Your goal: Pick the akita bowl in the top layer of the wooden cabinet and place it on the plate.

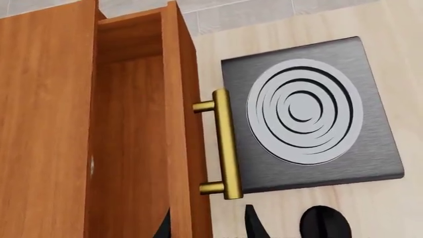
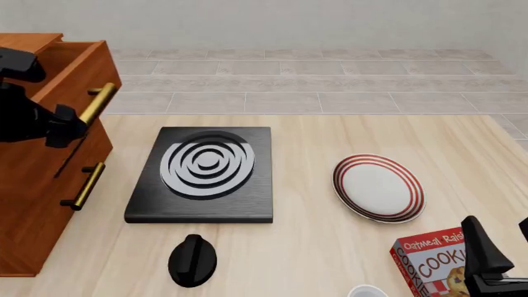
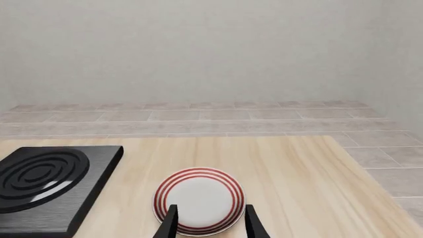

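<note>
Cabinet: the wooden cabinet (image 2: 49, 185) stands at the left edge of the table (image 2: 330, 247), in reddish-brown wood with brass bar handles on its front.
Top drawer: the top layer (image 2: 78, 74) is pulled out toward the middle of the table; its brass handle (image 2: 97, 102) sticks out past the drawer below. In the left wrist view the open box (image 1: 132, 139) shows only bare wood inside.
Bowl: the akita bowl cannot be seen in any view; what shows of the drawer's inside holds nothing, and the far part is cut off by the cabinet front.
Plate: the plate (image 2: 379, 188), white with red rings, lies on the right half of the table, bare, well apart from the cabinet.
Black slab: a black square slab (image 2: 204, 174) with white rings lies between the cabinet and the plate, just beside the drawer handle.
Other things: a black knob-like object (image 2: 192, 260) sits near the front edge below the slab; a red cookie box (image 2: 429, 263) lies at the front right.
Left claw: the left claw (image 2: 58, 124) is up against the drawer front by the handle; whether it is wide or narrow cannot be told.
Right claw: the right claw (image 3: 210, 223) hangs low at the front right, fingers spread apart with nothing between them, pointing at the plate.
</note>
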### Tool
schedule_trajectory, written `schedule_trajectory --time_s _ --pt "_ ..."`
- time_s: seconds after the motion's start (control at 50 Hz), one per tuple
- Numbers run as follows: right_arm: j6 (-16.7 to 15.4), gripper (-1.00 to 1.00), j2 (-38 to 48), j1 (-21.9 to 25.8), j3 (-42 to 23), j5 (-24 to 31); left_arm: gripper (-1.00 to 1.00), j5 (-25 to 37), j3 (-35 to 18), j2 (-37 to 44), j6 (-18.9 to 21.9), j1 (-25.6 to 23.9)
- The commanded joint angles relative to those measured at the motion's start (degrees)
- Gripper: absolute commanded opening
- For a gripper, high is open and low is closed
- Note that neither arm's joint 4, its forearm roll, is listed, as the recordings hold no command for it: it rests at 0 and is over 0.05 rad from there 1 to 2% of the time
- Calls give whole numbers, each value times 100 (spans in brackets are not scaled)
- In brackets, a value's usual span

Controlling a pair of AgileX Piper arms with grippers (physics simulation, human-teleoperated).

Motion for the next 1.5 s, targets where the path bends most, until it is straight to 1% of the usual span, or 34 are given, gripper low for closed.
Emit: schedule_trajectory --time_s 0.02,0.26,0.5,0.62,0.68,0.84,1.14,1.22,1.34,1.5 --pt "5 100 -2 -3 -2 -4 100 146 -103 160 98 -244" --pt "3 100 1 -3 -6 -7 100 250 -226 203 105 -343" --pt "8 100 -4 -9 -1 -10 100 330 -320 228 13 -510" --pt "13 100 -5 -17 -1 -11 100 356 -361 284 -120 -647" --pt "18 100 -5 -18 -1 -14 100 356 -388 296 -98 -657" --pt "20 100 -5 -21 1 -11 100 409 -469 378 -250 -884" --pt "14 100 -6 -22 -6 -16 100 396 -481 444 -269 -1069" --pt "4 100 -6 -20 -2 -18 100 368 -439 459 -392 -1253" --pt "1 100 -6 -23 -5 -22 100 396 -497 491 -473 -1405" --pt "-5 100 -6 -6 -4 -17 100 380 -476 523 -515 -1520"
